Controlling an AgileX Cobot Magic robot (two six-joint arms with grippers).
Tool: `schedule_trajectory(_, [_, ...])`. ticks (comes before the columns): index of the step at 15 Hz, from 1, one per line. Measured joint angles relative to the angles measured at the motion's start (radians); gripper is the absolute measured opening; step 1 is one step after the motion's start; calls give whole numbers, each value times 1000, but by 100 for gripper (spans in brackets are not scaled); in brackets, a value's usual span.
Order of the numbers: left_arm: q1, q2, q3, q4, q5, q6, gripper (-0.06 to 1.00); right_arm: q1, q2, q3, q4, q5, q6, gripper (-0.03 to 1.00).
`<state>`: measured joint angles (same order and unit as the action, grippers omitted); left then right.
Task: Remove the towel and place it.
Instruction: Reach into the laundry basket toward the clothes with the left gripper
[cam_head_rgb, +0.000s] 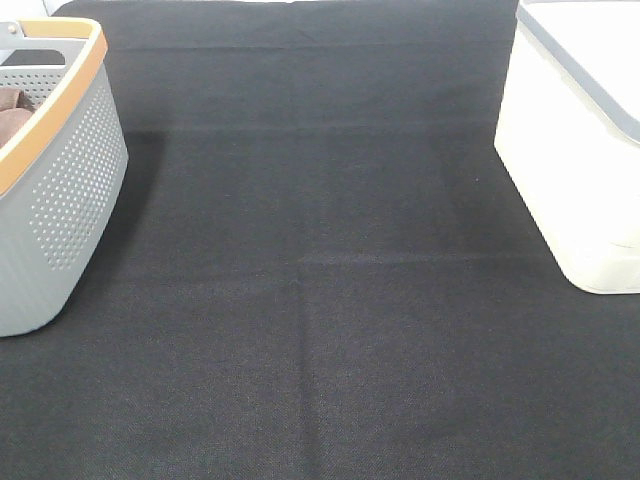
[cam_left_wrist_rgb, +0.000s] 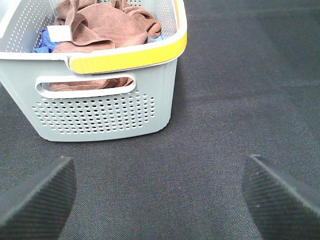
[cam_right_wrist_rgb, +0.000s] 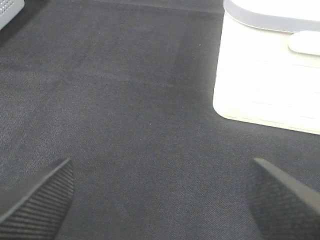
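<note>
**Risk of dragging more than the towel**

Snagging looks the main hazard. If cloth catches the rim, the grey basket (cam_left_wrist_rgb: 100, 115) could slide or tip on the black table cover (cam_head_rgb: 320, 300). A deep pinch might also gather the blue cloth (cam_left_wrist_rgb: 44, 42) beneath. The white bin (cam_head_rgb: 570, 170) stands well apart, lidded, its contents hidden. The basket holds the towel (cam_left_wrist_rgb: 100, 25) heaped on top, with its white tag (cam_left_wrist_rgb: 60, 32) showing. The left gripper (cam_left_wrist_rgb: 160, 200) and right gripper (cam_right_wrist_rgb: 160, 200) both gape wide, holding nothing.
</note>
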<state>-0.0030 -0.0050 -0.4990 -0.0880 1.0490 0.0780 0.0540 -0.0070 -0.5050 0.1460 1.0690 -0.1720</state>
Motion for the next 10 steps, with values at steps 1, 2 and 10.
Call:
schedule_trajectory(1, [0, 0, 0, 0, 0, 0, 85, 0, 0, 0, 0, 0, 0, 87])
schedule_trajectory(2, [0, 0, 0, 0, 0, 0, 85, 0, 0, 0, 0, 0, 0, 87])
schedule_trajectory(10, [0, 0, 0, 0, 0, 0, 85, 0, 0, 0, 0, 0, 0, 87])
